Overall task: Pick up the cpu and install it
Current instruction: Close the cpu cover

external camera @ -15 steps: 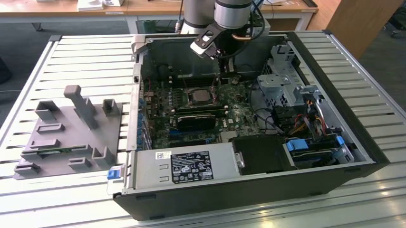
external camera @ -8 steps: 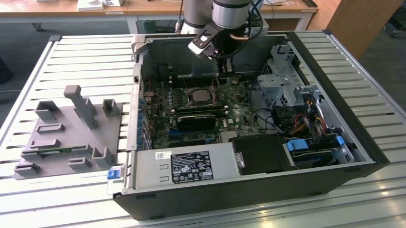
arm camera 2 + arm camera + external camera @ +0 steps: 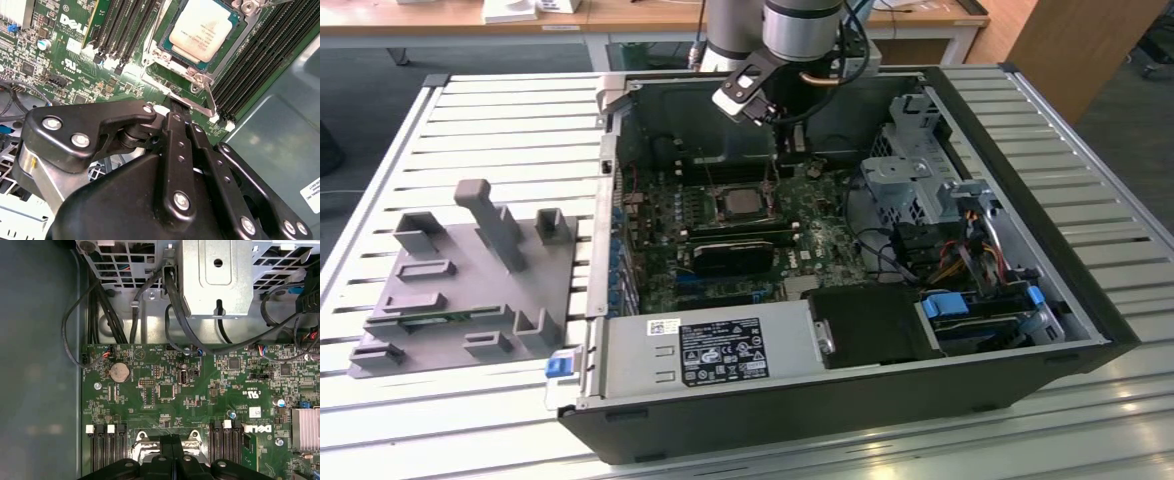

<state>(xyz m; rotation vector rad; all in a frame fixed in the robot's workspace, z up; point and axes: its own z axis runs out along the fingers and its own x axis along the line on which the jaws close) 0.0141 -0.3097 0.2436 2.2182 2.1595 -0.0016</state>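
Here, an open computer case lies on its side beneath a robot arm.

Scene: the computer case rests on a slatted white tabletop, its motherboard exposed from above.

Cpu: the cpu sits flat in its socket on the motherboard, silver top facing up; in the second wrist view the cpu lies framed by the metal socket bracket, between two banks of black memory slots.

Gripper: in the exterior view the gripper hangs inside the case, just beyond the socket toward the case's far wall, near the cpu but apart from it.

Fingers: in the second wrist view the black fingers are pressed together with nothing between them, their tips at the thin metal latch lever beside the socket; whether they touch it cannot be told.

First wrist view: the closed fingers point at the socket's edge, with a coin battery and black cables further up the board.

Fixture: a grey plastic fixture tray stands on the tabletop at the exterior view's left, beside the case.

Case interior: a grey power supply lies at the case's near edge, and a black heatsink block lies just in front of the socket.
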